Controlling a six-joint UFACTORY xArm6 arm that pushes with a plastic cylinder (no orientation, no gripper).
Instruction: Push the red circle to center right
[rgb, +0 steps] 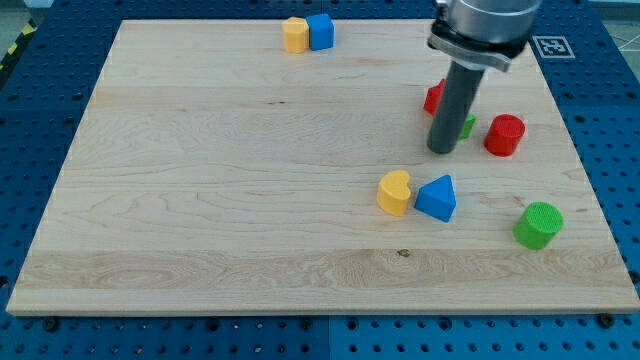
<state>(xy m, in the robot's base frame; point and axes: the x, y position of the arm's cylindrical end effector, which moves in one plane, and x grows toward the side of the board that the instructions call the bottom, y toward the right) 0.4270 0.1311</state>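
Observation:
The red circle (504, 135) is a short red cylinder standing on the wooden board (230, 180) at the view's right, a little above mid-height. My tip (441, 151) rests on the board just left of it, a short gap apart. The dark rod hides most of a second red block (434, 97) and of a green block (467, 126), whose shapes I cannot make out.
A yellow heart-shaped block (394, 192) and a blue triangular block (437, 198) sit side by side below my tip. A green cylinder (538, 224) stands at the lower right. A yellow block (294, 34) and a blue block (320, 31) touch at the top edge.

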